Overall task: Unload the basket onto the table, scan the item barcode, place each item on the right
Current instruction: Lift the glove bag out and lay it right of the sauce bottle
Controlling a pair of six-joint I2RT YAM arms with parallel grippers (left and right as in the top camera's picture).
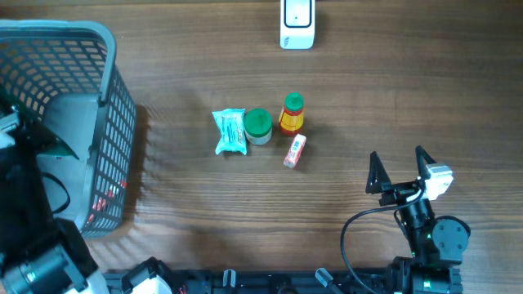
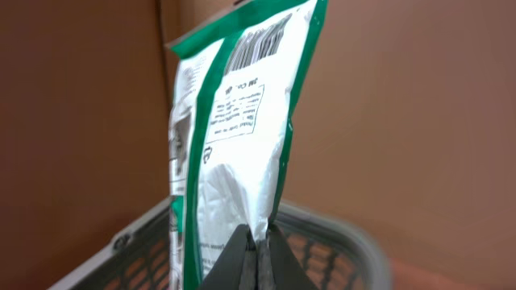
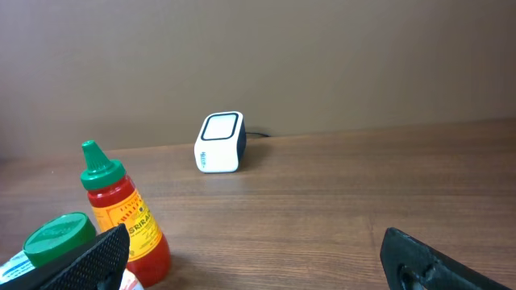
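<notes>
Left gripper point(image 2: 258, 256) is clamped tight on the bottom seam of a green-and-white pouch point(image 2: 242, 121), which stands upright through the middle of the left wrist frame. Barcode point(image 2: 260, 42) sits at the pouch's top near the upper edge. Its stripes are a bit blurry, and the print under it is too small to read. Behind the pouch, low in the frame, there's the grey basket point(image 2: 343, 238) rim, soft and out of focus.

From overhead the basket fills the upper left. The left arm point(image 1: 33, 237) is a dark mass at lower left, cut off by the frame edges, and I honestly can't pick out its fingers or the pouch there.

Right gripper point(image 1: 398, 160) is spread wide at lower right, grasping nothing, well apart from everything. The mid-frame cluster is a teal packet point(image 1: 230, 131), a green-lid jar point(image 1: 258, 125), a sauce bottle point(image 1: 292, 113) and a small tube point(image 1: 295, 151) just below the bottle. The white scanner point(image 1: 297, 24) is at top centre, clipped by the upper edge. In the right wrist view the jar is half hidden behind the dark finger point(image 3: 89, 259) in the lower left corner.
</notes>
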